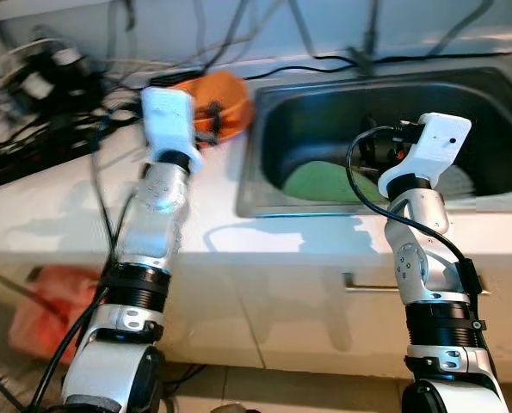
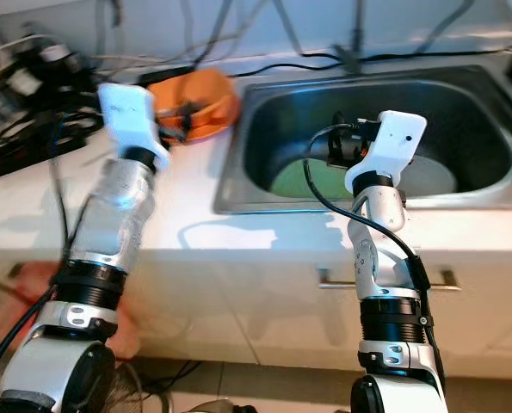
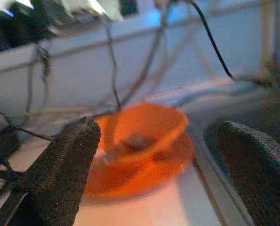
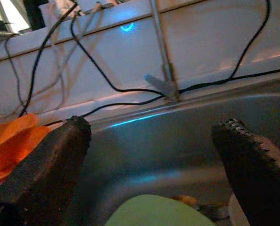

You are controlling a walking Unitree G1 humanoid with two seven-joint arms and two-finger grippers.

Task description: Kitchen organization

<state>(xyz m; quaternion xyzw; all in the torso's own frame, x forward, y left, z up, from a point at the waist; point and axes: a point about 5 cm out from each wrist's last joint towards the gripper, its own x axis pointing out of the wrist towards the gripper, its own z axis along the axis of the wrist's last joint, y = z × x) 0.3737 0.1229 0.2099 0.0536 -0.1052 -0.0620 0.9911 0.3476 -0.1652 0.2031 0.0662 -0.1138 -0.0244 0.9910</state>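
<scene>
— On counter, nearest: left gripper (image 3: 154, 160), black fingers (image 3: 60, 174) spread wide, nothing between them, raised short of orange bowl (image 3: 144, 129).
— Bowl's position?
— Sits on orange plate (image 3: 140, 172), mouth tilted toward gripper, beside sink rim (image 1: 247, 185). Blurred; no clear long axis.
— Right side?
— Right gripper (image 4: 154, 174) over sink basin (image 4: 177, 141), fingers parted, empty. Green plate (image 1: 324, 182) lying below. Beyond: black cables (image 4: 102, 80) against back wall.
</scene>
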